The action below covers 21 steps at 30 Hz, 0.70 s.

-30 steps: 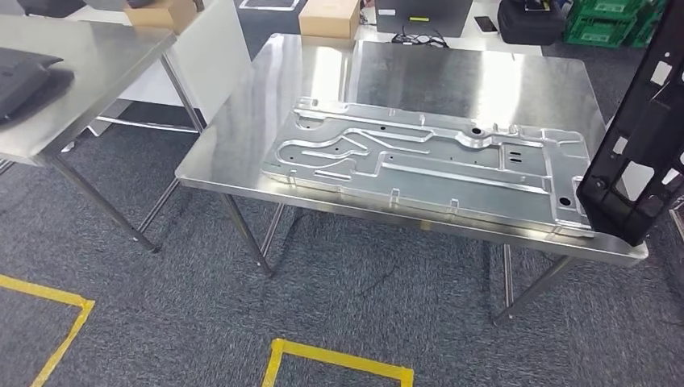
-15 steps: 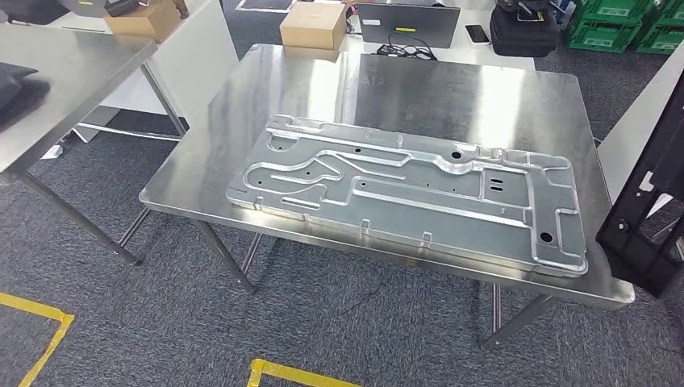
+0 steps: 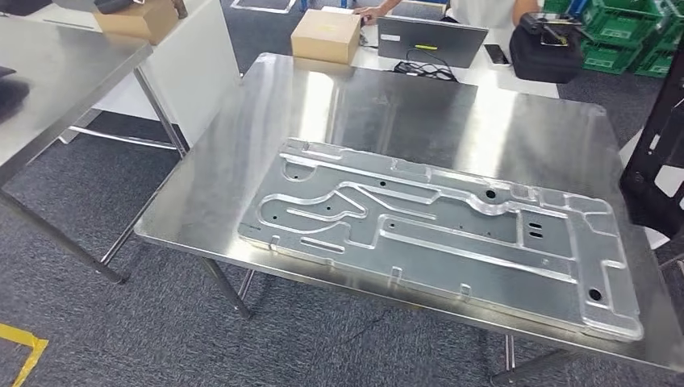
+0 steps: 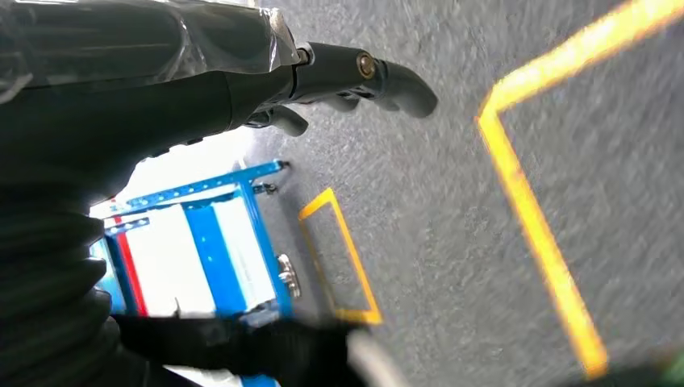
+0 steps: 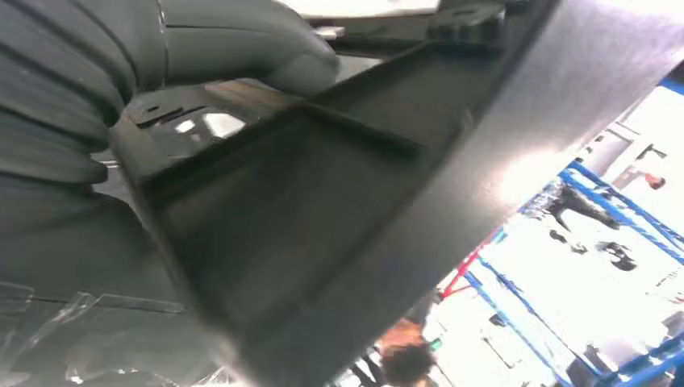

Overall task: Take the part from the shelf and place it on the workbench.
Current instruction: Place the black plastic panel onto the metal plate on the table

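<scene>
The black plastic frame part (image 3: 657, 161) hangs upright at the right edge of the head view, beside the far right side of the steel workbench (image 3: 403, 105) and above its level. In the right wrist view my right hand (image 5: 202, 48) grips this black part (image 5: 363, 185), thumb pressed on its ribbed face. A large stamped silver panel (image 3: 435, 234) lies flat across the near half of the bench. My left hand (image 4: 347, 76) hangs over grey carpet with its fingers loosely extended and nothing in them.
A cardboard box (image 3: 325, 36), a laptop (image 3: 431, 40) and a black bag (image 3: 544, 40) sit behind the bench, where a person (image 3: 484, 10) is. Another steel table (image 3: 64, 72) stands at the left. Green crates (image 3: 613, 48) are far right. Yellow tape (image 3: 20, 347) marks the floor.
The whole picture has shifted, so the camera has moved: the bench and silver panel look nearer and lower. The black part now sits higher at the right edge, off the panel's corner.
</scene>
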{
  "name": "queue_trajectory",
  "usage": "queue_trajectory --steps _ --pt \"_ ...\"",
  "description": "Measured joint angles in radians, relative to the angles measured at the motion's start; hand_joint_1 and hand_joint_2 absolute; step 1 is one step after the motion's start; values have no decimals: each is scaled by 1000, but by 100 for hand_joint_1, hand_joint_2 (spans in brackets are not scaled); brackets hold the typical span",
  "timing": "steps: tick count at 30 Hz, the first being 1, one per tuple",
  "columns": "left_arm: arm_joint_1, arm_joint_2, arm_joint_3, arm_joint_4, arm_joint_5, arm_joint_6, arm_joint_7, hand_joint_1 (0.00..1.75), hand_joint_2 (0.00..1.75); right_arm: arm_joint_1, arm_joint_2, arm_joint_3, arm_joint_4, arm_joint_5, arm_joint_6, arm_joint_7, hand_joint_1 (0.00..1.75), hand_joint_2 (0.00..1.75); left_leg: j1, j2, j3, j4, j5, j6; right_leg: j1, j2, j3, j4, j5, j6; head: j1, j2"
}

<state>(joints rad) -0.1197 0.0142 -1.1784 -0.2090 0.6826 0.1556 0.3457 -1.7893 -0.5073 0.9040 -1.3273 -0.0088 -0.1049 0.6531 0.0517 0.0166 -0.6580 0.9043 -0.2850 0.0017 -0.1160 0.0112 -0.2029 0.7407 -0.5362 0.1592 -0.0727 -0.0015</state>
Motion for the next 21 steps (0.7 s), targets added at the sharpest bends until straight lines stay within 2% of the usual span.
queue_trajectory --steps 1,2,3,4,5,6,7,8,10,11,12,14,15,16,17,19,20,21 --pt "-1 1 0 0 0 1 0 0 175 -5 -1 0 -1 0 0 0 175 175 -5 -2 4 2 -6 5 -2 2 -17 28 14 3 0 0" --pt "-2 2 0 0 0 1 0 0 175 -8 -2 0 -2 1 1 1 175 175 -12 -9 25 3 -24 21 5 1 -96 147 11 -6 1 0" --pt "-3 2 0 0 0 2 0 0 175 -9 -3 0 -2 1 2 2 175 175 -20 -18 51 3 -46 38 16 0 -186 271 -10 -17 1 0" --pt "-2 2 0 0 0 2 0 0 175 -7 -4 0 -2 1 3 3 175 175 -30 -30 81 1 -69 54 30 -2 -278 381 -53 -31 0 0" --pt "-1 0 0 0 1 2 0 0 175 -3 -4 0 -2 1 4 4 175 175 -39 -42 115 -1 -95 69 48 -5 -369 468 -113 -50 0 0" --pt "1 -2 0 0 2 2 0 0 175 -1 -4 0 -2 1 5 4 175 175 -47 -53 138 -1 -113 73 58 -5 -402 453 -156 -61 0 0" --pt "2 -2 0 0 3 2 0 0 175 1 -5 0 -2 1 6 5 175 175 -54 -62 162 -1 -131 75 67 -5 -429 418 -167 -71 0 0" --pt "3 -3 0 0 3 2 0 0 175 3 -5 1 -2 1 7 5 175 175 -60 -69 186 -1 -149 77 74 -5 -449 366 -126 -82 0 0" --pt "4 -4 0 0 4 1 0 0 175 13 -6 3 -2 2 9 7 175 175 -70 -79 223 2 -185 76 86 -5 -472 249 81 -100 0 0" --pt "3 -4 0 1 4 1 0 0 175 16 -7 6 -2 2 10 8 175 175 -75 -82 236 0 -200 73 91 -4 -474 210 174 -106 0 0" --pt "2 -4 0 1 5 1 0 0 175 16 -7 7 -2 3 11 9 175 175 -78 -85 245 -1 -209 71 93 -3 -473 190 229 -111 0 0" --pt "-1 -3 0 0 4 1 0 0 175 4 -4 8 -5 5 12 9 175 175 -81 -82 235 26 -205 63 90 -3 -462 188 229 -119 0 0" --pt "-2 -3 0 0 3 1 0 0 175 -3 -2 8 -7 7 12 9 175 175 -81 -72 210 71 -194 57 86 -4 -456 188 221 -123 -1 0" --pt "-3 -3 0 0 3 2 -1 0 175 -9 0 8 -7 8 12 9 175 175 -79 -59 170 133 -191 50 85 -6 -448 188 214 -128 -1 0" --pt "-3 -2 0 0 3 2 -1 0 175 -11 2 8 -7 9 12 9 175 175 -77 -46 123 204 -202 42 86 -6 -441 187 206 -132 -1 0" --pt "-3 -2 0 0 3 2 -1 0 175 -11 4 8 -7 8 12 9 175 175 -71 -34 36 318 -271 32 88 -6 -425 187 189 -135 -1 0" --pt "-3 -2 0 0 3 2 -1 0 175 -10 5 9 -7 8 12 9 175 175 -69 -34 7 341 -305 31 89 -5 -417 187 181 -135 -1 0" --pt "-3 -2 0 0 3 2 -1 0 175 -9 6 9 -7 8 12 9 175 175 -69 -34 -8 335 -318 33 91 -4 -407 187 173 -135 -2 0"
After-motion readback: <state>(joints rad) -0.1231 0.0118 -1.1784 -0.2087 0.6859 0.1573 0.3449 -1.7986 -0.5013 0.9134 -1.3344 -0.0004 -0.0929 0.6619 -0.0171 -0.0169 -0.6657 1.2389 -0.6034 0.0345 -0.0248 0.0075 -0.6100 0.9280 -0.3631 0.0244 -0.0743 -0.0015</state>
